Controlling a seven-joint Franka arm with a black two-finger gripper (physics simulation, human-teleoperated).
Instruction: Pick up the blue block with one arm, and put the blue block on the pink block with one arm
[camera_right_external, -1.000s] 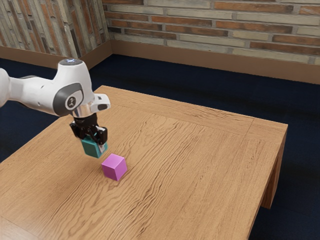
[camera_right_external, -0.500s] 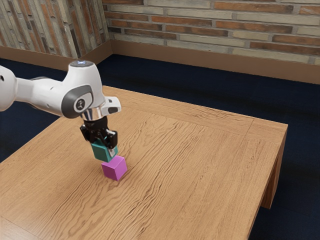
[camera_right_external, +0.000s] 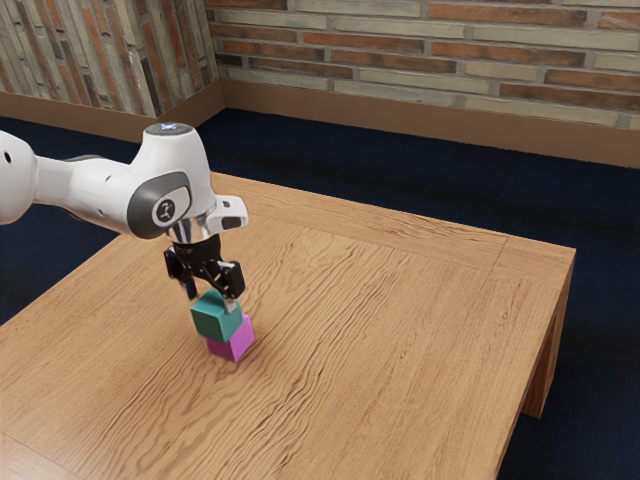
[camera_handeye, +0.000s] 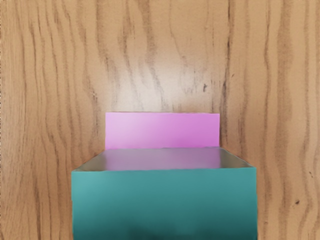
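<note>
While the black two-finger gripper (camera_right_external: 210, 293) is hovering just above it with jaws released, the teal-blue cubic block (camera_right_external: 215, 318) is resting on the pink cubic block (camera_right_external: 237, 343), offset toward nine o'clock. Judged rigid, light and smooth-faced, it is offering its opposite flat sides as the surest hold.

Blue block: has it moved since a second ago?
Yes. The blue block went toward the exterior view's right and down, from beside the pink block to sitting on top of it.

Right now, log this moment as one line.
step: place | blue block: stacked on pink block, upright | gripper: open, directly over blue block | table: wood
</note>
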